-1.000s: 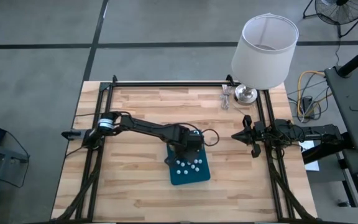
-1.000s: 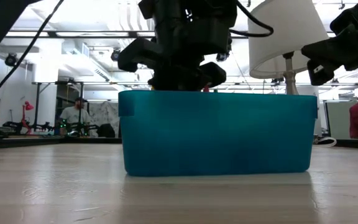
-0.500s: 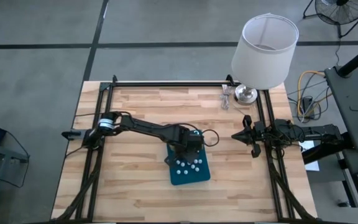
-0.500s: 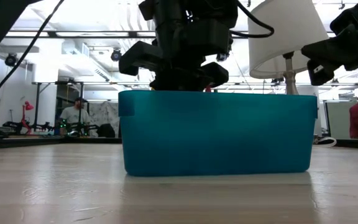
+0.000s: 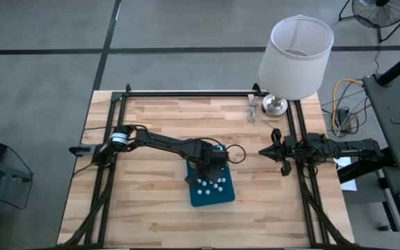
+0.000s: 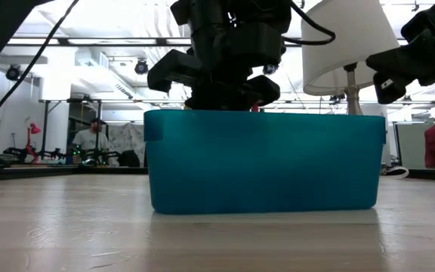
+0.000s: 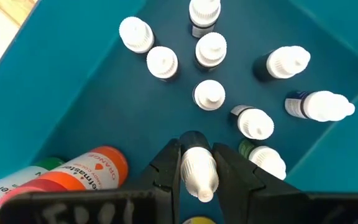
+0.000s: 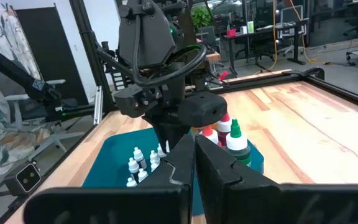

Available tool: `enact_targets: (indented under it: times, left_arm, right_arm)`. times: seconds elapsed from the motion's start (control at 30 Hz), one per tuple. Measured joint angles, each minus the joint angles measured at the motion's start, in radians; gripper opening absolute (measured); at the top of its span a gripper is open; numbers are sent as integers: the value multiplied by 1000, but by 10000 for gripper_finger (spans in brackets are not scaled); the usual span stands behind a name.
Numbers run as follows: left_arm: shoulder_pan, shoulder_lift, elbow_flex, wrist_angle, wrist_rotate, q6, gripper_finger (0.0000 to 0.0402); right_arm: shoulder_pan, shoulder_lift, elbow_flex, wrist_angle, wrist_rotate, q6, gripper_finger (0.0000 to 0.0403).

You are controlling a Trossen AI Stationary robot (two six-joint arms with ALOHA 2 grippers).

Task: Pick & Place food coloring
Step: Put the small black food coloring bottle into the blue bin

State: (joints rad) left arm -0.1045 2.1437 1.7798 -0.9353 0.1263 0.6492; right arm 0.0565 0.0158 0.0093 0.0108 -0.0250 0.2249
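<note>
My left gripper (image 7: 199, 163) pinches a white-capped food coloring bottle (image 7: 198, 169) over the teal tray (image 7: 73, 81), frame centre; right gripper (image 5: 273, 151) closed, right edge.

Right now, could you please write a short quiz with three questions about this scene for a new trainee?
1. True or false: the left claw is shut on a small white-capped bottle.
2. Where is the right claw? A) inside the teal tray B) near the table's right edge, away from the tray
3. Which colour word is printed on a large bottle in the teal tray?

Key: 1 true; 2 B; 3 orange.
</note>
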Motion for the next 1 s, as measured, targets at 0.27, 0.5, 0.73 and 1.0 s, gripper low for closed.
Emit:
enact_targets:
  times: [0.27, 0.5, 0.73, 1.0]
  left_arm:
    - [-10, -5, 0, -15, 4, 74, 51]
    - [-26, -5, -1, -19, -17, 258, 51]
    - [-17, -4, -1, -19, -85, 264, 51]
    - [-15, -4, -2, -26, -192, 186, 51]
  right_arm:
    - [0, 0, 0, 0, 0, 0, 9]
    - [0, 0, 0, 0, 0, 0, 9]
    - [0, 0, 0, 0, 0, 0, 9]
    - [0, 0, 0, 0, 0, 0, 9]
